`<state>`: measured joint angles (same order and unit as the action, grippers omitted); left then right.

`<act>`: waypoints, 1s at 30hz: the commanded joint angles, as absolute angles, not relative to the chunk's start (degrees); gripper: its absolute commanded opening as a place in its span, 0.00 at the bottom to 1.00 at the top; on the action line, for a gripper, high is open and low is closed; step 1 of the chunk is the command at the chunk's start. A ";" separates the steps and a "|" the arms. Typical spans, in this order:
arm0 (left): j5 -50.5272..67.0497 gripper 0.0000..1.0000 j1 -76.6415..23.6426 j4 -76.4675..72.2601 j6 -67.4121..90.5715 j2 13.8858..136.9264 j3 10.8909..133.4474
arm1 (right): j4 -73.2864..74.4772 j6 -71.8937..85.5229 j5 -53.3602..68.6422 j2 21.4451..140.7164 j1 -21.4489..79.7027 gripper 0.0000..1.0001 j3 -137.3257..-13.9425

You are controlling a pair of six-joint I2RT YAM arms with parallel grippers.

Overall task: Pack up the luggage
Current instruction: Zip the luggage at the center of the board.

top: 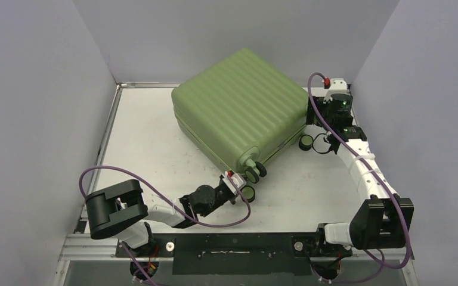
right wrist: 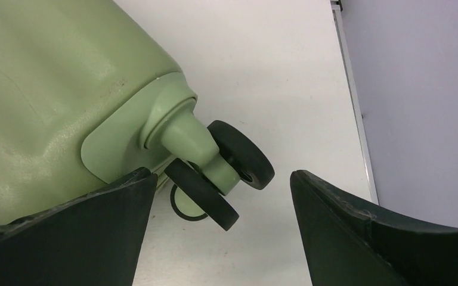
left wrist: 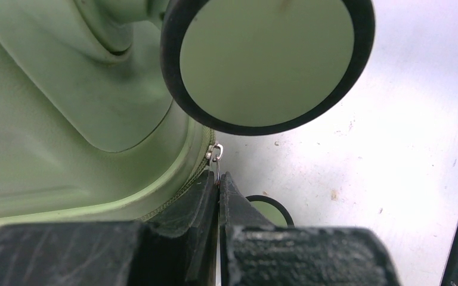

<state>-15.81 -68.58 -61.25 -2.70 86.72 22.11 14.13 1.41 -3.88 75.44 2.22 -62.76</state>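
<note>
The luggage (top: 241, 110) is a light-green ribbed hard-shell suitcase, lying closed on the white table. My left gripper (left wrist: 219, 177) is at its near corner, below a black wheel with a green hub (left wrist: 268, 59). It is shut on the thin metal zipper pull (left wrist: 216, 156) at the seam. In the top view that gripper (top: 235, 185) sits beside the front wheels (top: 254, 171). My right gripper (right wrist: 222, 174) stands open at the right corner, its fingers (right wrist: 95, 232) on either side of a twin black wheel (right wrist: 238, 158) without touching it. In the top view it (top: 325, 143) is by the suitcase's right side.
Grey enclosure walls surround the white table (top: 143, 143). A metal rail (right wrist: 352, 89) runs along the table's right edge, close to the right gripper. The suitcase fills the middle and back. Purple cables (top: 113, 173) loop from both arms.
</note>
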 commanded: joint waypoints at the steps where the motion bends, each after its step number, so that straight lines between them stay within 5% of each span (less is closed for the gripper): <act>1: -12.22 0.00 -70.14 -66.29 -2.16 86.05 20.57 | 11.15 -4.77 -1.25 76.31 1.76 0.84 -61.59; 17: -11.34 0.00 -70.22 -68.03 -1.79 87.10 20.12 | 12.39 -14.51 -1.30 86.26 2.11 0.79 -68.72; 20: -11.34 0.00 -70.19 -68.02 -1.93 87.12 20.20 | 12.57 -16.44 -1.86 86.59 3.63 0.68 -68.26; 25: -11.24 0.00 -70.21 -68.18 -1.96 87.58 20.39 | 13.37 -17.96 -3.01 86.17 5.72 0.28 -68.27; 30: -11.57 0.00 -70.22 -68.22 -1.68 87.47 20.24 | 14.23 -17.32 -4.13 84.26 8.05 0.09 -66.97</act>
